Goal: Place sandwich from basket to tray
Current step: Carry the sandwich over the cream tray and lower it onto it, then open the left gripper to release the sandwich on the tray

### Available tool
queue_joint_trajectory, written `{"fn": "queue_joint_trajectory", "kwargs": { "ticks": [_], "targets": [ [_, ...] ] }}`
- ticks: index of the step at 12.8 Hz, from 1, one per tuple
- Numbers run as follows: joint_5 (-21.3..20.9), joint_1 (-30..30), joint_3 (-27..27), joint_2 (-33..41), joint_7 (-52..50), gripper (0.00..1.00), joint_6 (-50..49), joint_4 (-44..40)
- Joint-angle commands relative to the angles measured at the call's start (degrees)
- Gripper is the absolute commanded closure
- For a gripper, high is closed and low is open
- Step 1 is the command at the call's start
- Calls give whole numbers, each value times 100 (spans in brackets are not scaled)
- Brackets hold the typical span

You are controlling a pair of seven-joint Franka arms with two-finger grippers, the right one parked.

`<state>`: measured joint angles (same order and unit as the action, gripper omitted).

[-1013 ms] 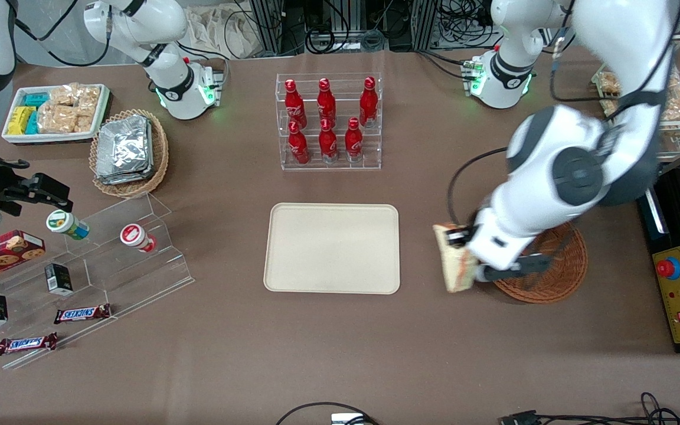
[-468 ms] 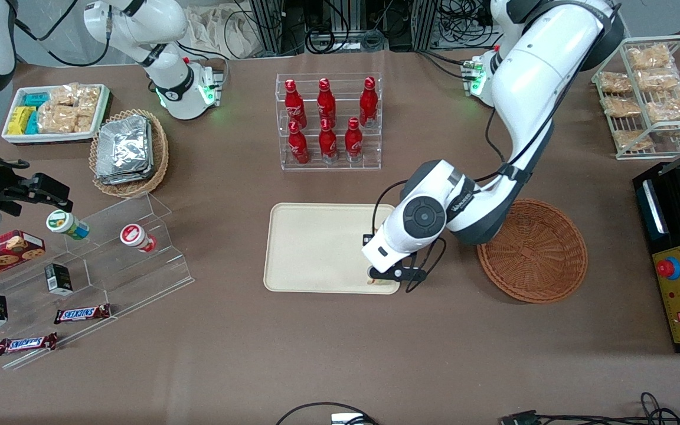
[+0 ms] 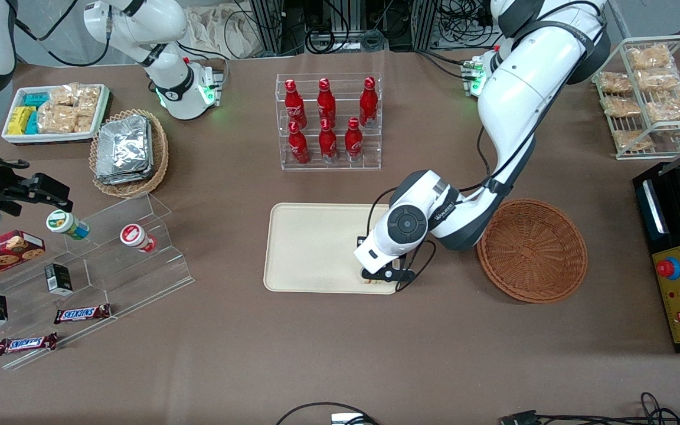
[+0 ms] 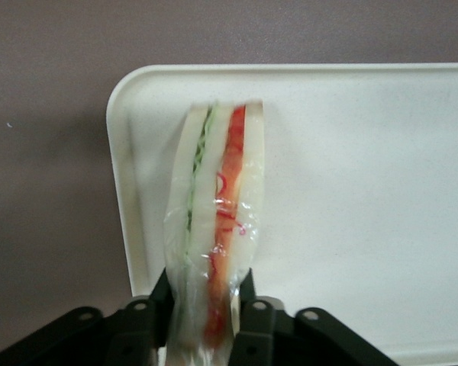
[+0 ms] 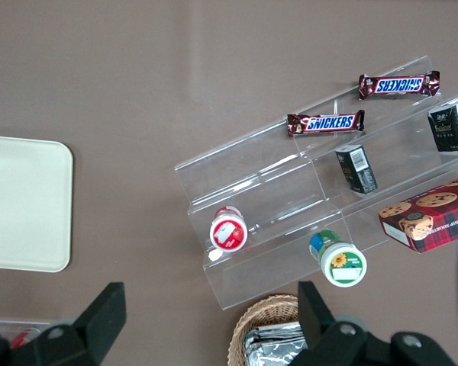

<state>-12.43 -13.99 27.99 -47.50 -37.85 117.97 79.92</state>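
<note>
Tray (image 3: 316, 248): corner nearest front camera and basket (image 3: 532, 250) occupied, rest bare.
Gripper (image 3: 382, 277): over that corner.
Fingers (image 4: 253, 324): clamped on wrapped sandwich (image 4: 216, 229).

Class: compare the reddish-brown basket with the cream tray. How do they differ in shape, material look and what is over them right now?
The basket is round, woven and holds nothing; the tray is rectangular and smooth. The gripper holds the sandwich over the tray, not the basket. Both rest on the brown table.

Two chocolate bars (image 5: 324, 123) on the clear stand read "SNICKERS".
</note>
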Motion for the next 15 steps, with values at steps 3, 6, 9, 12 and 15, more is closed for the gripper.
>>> {"fn": "queue_joint_trajectory", "kwargs": {
  "ticks": [3,6,9,12,15],
  "targets": [
    [-137,1,-30,318,-152,0,-133,-222],
    [-128,379,-92,1073,-161,0,-1244,-117],
    [3,1027,-22,2275,-109,0,-1366,1029],
    [276,1468,22,3814,75,2,-777,2761],
    [986,2012,-13,4800,1276,3,-845,3364]
  ]
}}
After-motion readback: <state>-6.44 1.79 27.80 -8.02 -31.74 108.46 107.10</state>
